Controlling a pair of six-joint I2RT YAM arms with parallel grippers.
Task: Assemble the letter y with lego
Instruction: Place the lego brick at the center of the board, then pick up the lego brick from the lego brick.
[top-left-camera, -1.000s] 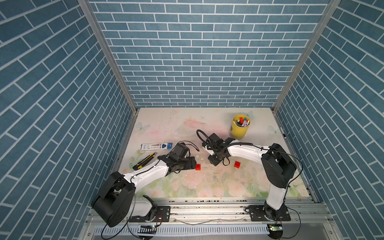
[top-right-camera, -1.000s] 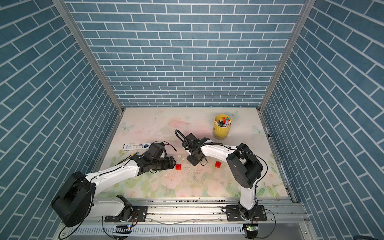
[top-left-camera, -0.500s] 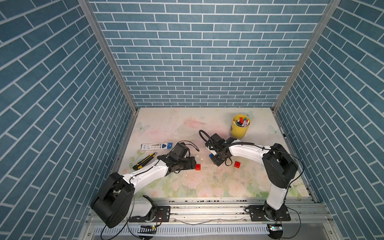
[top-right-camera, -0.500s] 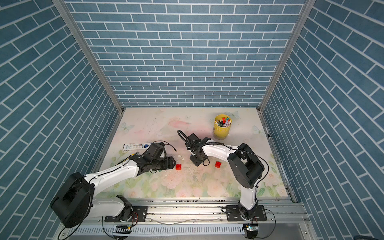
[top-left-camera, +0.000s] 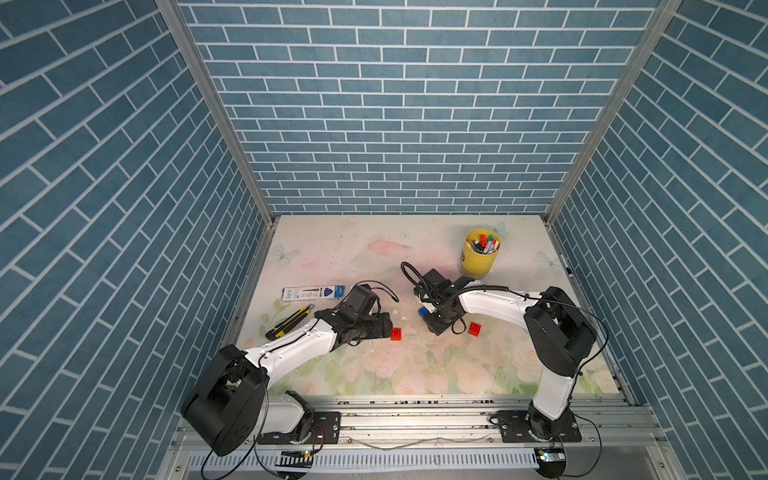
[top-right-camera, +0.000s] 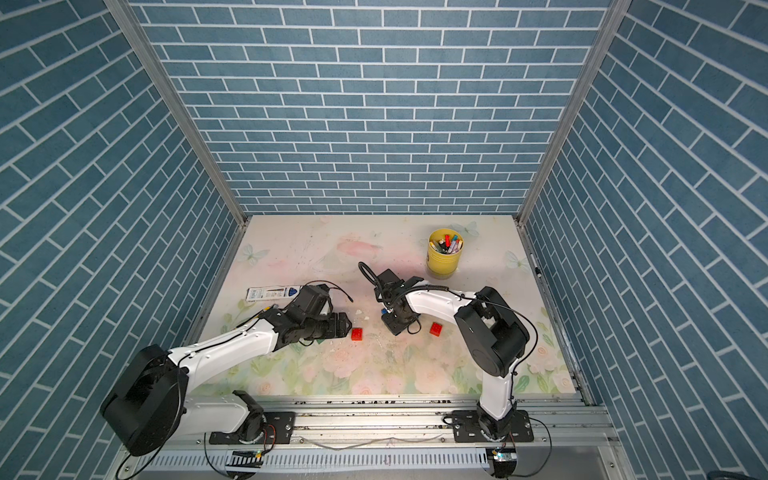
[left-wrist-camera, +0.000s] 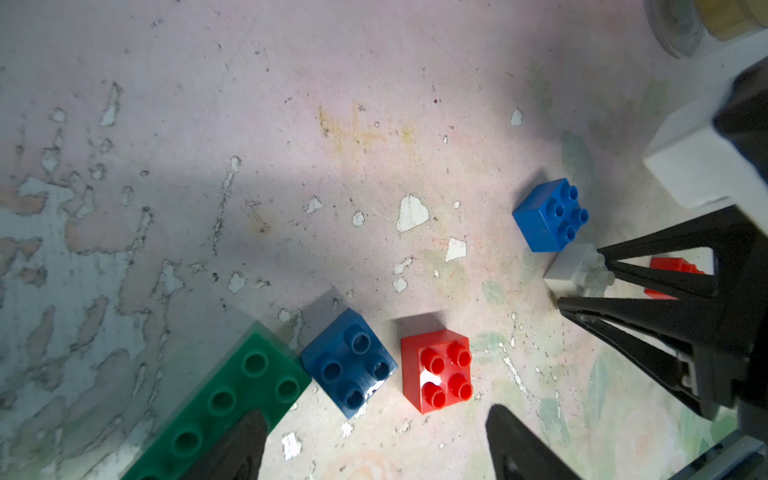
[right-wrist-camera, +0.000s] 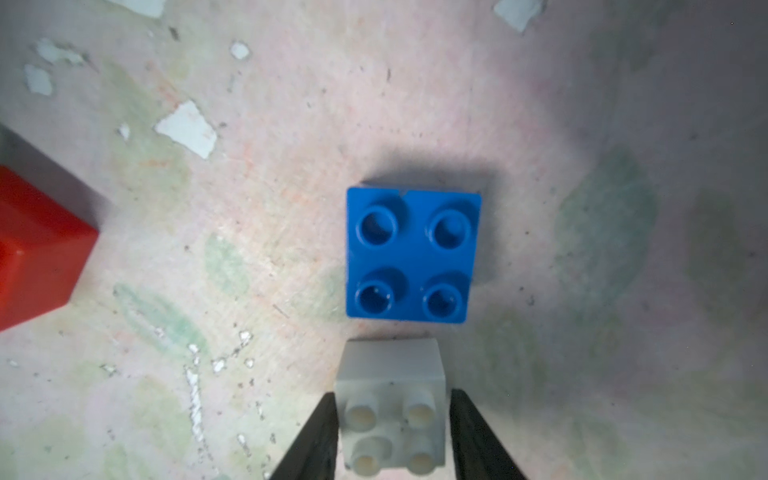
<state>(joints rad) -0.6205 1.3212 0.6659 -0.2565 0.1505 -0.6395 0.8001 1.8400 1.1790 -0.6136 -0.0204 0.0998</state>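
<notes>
one white brick (right-wrist-camera: 390, 374), straddled by right gripper (right-wrist-camera: 393, 395), nearly abuts blue brick (right-wrist-camera: 411, 255); left gripper (left-wrist-camera: 372, 412) spread.

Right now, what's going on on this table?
The right pincer straddles a white brick that sits beside a blue brick; whether it is gripped is unclear. The left pincer is open over a long green brick, a darker blue brick and a red brick. No Y is built yet.
</notes>
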